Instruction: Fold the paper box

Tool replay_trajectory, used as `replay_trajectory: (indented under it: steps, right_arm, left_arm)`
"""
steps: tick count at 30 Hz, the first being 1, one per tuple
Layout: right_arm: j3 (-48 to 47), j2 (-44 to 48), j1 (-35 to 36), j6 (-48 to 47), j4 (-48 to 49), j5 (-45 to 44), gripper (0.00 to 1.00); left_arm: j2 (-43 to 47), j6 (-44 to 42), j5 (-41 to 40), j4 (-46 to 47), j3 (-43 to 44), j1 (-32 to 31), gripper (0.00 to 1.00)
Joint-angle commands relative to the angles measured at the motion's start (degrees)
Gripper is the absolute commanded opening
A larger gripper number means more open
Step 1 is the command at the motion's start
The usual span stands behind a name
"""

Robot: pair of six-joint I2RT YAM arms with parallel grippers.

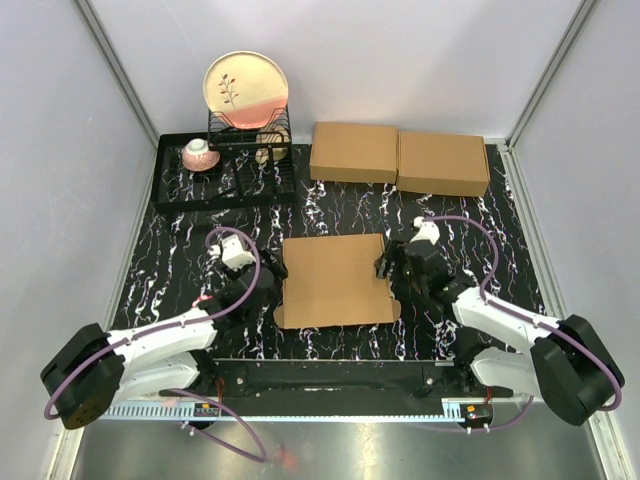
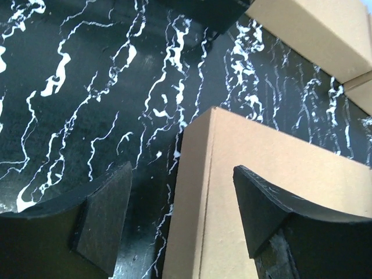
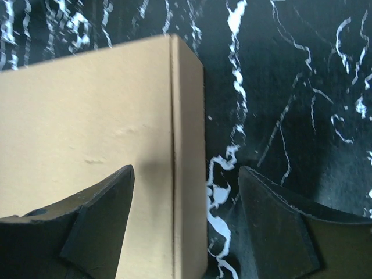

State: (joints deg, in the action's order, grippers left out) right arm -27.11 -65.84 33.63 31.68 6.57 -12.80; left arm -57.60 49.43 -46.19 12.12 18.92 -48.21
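Paper box, folded shallow, lies at table centre. Left gripper at its 9 o'clock edge and right gripper at 3 o'clock straddle the side walls, fingers released. Risk: unheld walls may spring outward, undoing the fold.

Two arms, same build. The left arm and the right arm have white link shells and black joint housings, the bulkiest at each elbow (rounded, drum-like). We log a left purple cable looping beside the wrist and a right purple cable arcing likewise. Each wrist has a white camera block. The left gripper and the right gripper have matte black, wedge-shaped fingers; one edge shows pale scuffs.
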Motion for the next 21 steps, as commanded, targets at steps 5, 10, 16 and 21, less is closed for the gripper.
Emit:
replay_trajectory:
  steps: [5, 10, 16, 21]
  right_arm:
    - [0.7, -3.7, -0.1, -0.7, 4.3, 1.5, 0.79]
    - [0.9, -6.7, -0.1, 0.5, 6.2, 3.9, 0.75]
    - [3.5, -7.0, -0.1, 2.2, 9.3, 7.3, 0.53]
    - [6.2, -6.8, 0.3, 4.4, 12.1, 9.4, 0.40]
  left_arm:
    - [-6.2, 1.8, 1.3, 4.0, 0.8, 0.3, 0.74]
    - [-13.9, 0.3, 6.7, 10.0, 1.2, 0.4, 0.62]
    - [-18.6, 0.0, 10.9, 15.2, 0.2, 0.3, 0.44]
    - [-21.1, -0.8, 13.9, 18.5, -0.2, 0.3, 0.38]
